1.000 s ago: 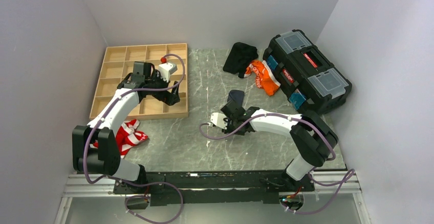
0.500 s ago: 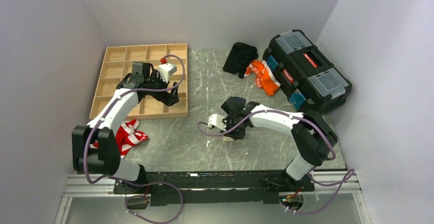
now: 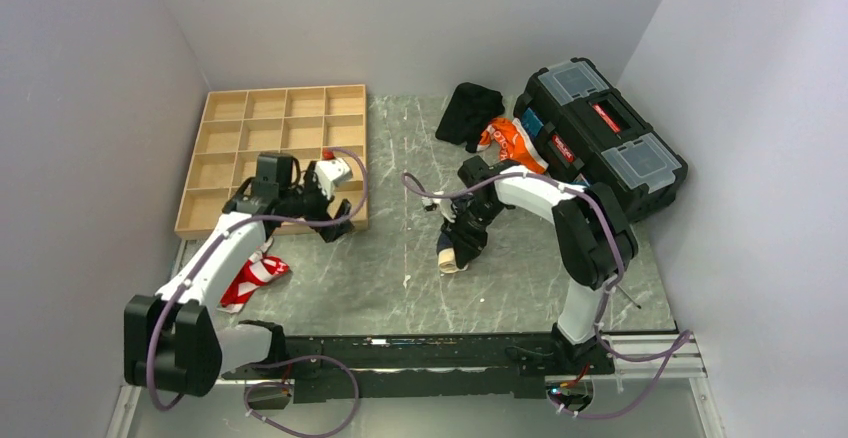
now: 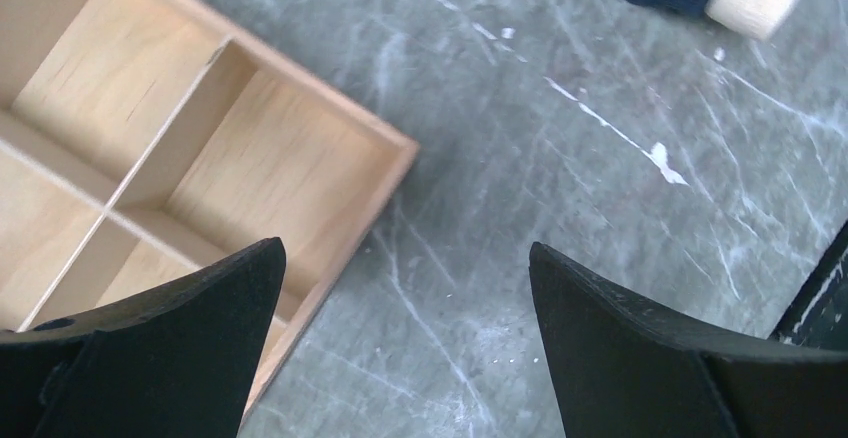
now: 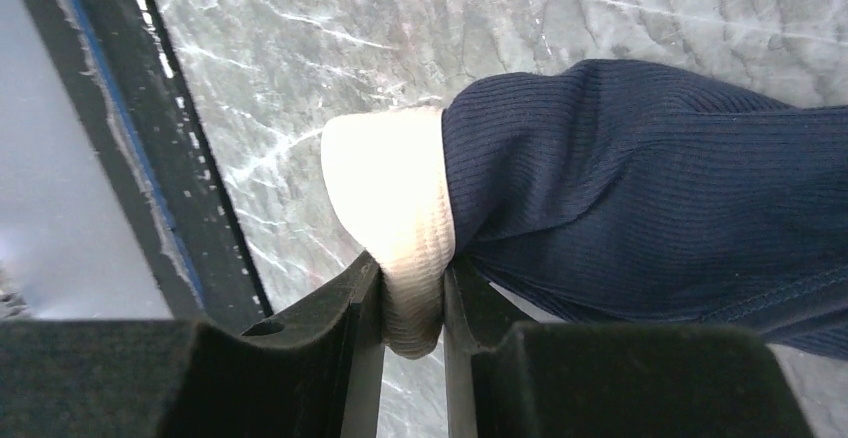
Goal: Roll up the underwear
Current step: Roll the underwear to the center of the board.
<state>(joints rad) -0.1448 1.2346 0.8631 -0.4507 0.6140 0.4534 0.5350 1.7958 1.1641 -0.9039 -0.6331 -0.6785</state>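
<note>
The wooden tray [image 3: 215,173] lies at the far left of the table [image 3: 400,288], and only bare wood shows in its compartments. The black toolbox [image 3: 600,138] at the far right is closed, and nothing can be made out through its clear lids. A black cloth heap [image 3: 470,113] and an orange-and-white garment [image 3: 515,143] lie just left of it.

The left gripper [image 4: 400,348] hangs over the tray's near right corner, its fingers [image 4: 170,348] spread wide and grasping nothing. The right arm doubles back from beside the toolbox toward the near side. The right gripper [image 5: 405,308] is clenched on the pale band of the underwear [image 5: 650,188].

The underwear [image 3: 452,255] lies on the table's middle, a navy bundle with its pale end nearest. From above the gripper covers its far part, so the shape of the bundle is hard to judge. The left arm crosses part of a red-and-white garment [image 3: 250,278] at the near left.
</note>
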